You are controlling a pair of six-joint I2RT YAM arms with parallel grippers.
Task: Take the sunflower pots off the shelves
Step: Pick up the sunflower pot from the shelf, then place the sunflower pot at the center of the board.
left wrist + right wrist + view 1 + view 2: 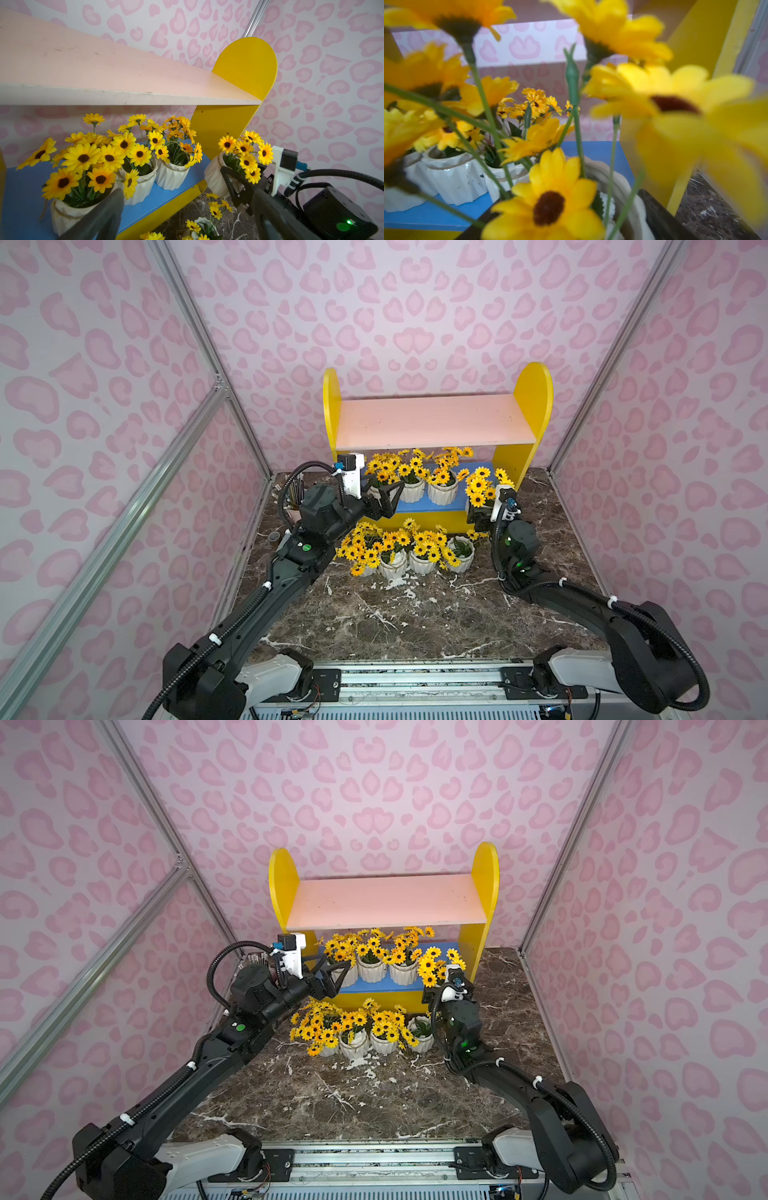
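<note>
- Gripping one sunflower pot [214, 176] by its white body, the right gripper [244, 176] has its jaws clenched on it. The pot is just off the right front corner of the blue lower board [419, 506], beside the yellow side panel [220, 124].
- Left gripper [395, 499]: jaws released and spread wide at the leftmost of three sunflower pots [412, 490] standing on that board of the shelves [432, 423].
- Four more sunflower pots [422, 564] stand in a row on the marble table [415, 614], just in front of the shelves.
</note>
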